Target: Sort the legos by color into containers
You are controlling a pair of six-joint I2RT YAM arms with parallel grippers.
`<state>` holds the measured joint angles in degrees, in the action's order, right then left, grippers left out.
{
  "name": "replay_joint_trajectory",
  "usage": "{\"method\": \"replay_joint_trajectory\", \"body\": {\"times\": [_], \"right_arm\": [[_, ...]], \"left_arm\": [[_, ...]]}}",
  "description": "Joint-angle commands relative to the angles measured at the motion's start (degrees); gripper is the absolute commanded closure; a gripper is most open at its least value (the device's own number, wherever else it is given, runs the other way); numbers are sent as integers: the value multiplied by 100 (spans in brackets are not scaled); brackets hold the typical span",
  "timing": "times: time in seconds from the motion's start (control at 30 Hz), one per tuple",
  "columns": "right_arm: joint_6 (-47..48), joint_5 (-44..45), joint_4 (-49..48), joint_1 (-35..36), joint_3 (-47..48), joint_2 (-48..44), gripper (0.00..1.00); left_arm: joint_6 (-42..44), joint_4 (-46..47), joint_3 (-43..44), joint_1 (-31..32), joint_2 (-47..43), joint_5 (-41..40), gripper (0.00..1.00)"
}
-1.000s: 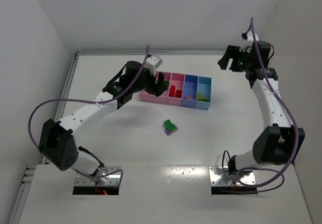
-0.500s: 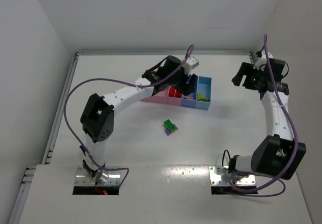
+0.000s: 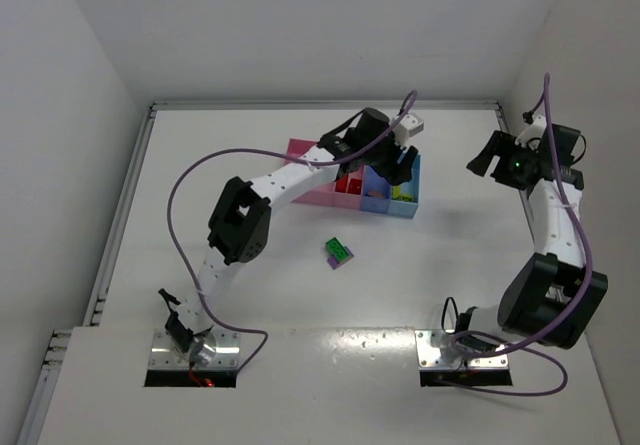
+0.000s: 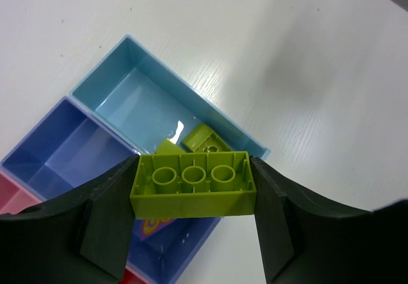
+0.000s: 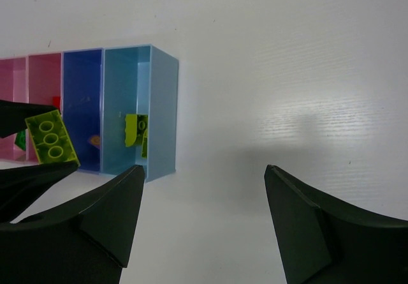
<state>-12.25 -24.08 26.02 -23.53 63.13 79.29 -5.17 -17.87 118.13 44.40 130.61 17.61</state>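
Note:
My left gripper [image 4: 193, 169] is shut on a yellow-green lego [image 4: 192, 185], held by its short ends with the hollow underside toward the camera. It hangs over the near end of the light blue bin [image 4: 146, 99], the last of the containers [image 3: 300, 151]. Two more yellow-green legos [image 4: 203, 137] lie in that bin. A red lego [image 3: 348, 183] sits in the narrow pink bin. A green lego stacked on a purple one [image 3: 338, 253] lies on the table in front of the bins. My right gripper [image 5: 203, 169] is open and empty, high at the right of the bins.
The dark blue bin [image 4: 57, 156] holds a small orange and purple piece. White walls close in the table at the back and both sides. The left arm [image 3: 290, 177] stretches across the pink bins.
The left gripper has carried the yellow-green lego rightward along the row, from the pink end to the light blue bin. The right gripper has drawn back to the right.

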Motion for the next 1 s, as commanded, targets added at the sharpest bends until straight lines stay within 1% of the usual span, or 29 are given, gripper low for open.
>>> {"method": "replay_joint_trajectory", "body": {"times": [0.0,0.1,0.13,0.27,0.3,0.33,0.37,0.4,0.5,0.53,0.6,0.67,0.77,0.8,0.9,0.97], "right_arm": [[-93,-229,-150,-38,-29,-36,23],[-145,-282,-150,-90,-29,69,23],[-146,-282,-150,-90,-29,69,23],[-146,-334,-150,-90,32,131,23],[-146,-335,-150,-90,32,131,23],[-146,-335,-150,-90,32,131,23],[-146,-335,-150,-90,32,131,23],[-146,-335,-150,-90,32,183,23],[-146,-335,-150,-90,32,184,23],[-146,-335,-150,-90,32,184,23],[-146,-335,-150,-90,32,184,23],[-146,-335,-150,-90,32,184,23],[-146,-335,-150,-90,32,184,23],[-146,-335,-150,-90,32,184,23],[-146,-282,-150,-90,32,184,23],[-146,-282,-98,-90,32,184,22]], "left_arm": [[69,169,456,69,236,76,81],[8,240,571,69,377,76,77],[7,292,571,69,465,76,72],[-46,398,738,16,623,138,65],[-46,398,790,16,702,190,61],[-46,450,869,16,703,191,61],[-98,451,870,16,781,191,59],[-98,451,948,16,860,191,55],[-98,504,1011,16,914,191,47],[-151,504,1011,16,975,191,40],[-151,504,1011,16,976,138,32],[-151,504,1072,16,1028,86,29],[-151,565,1142,16,1028,85,22],[-99,565,1142,16,1028,85,15],[24,565,1353,16,1028,85,7],[25,565,1353,16,1028,-37,7]]}}
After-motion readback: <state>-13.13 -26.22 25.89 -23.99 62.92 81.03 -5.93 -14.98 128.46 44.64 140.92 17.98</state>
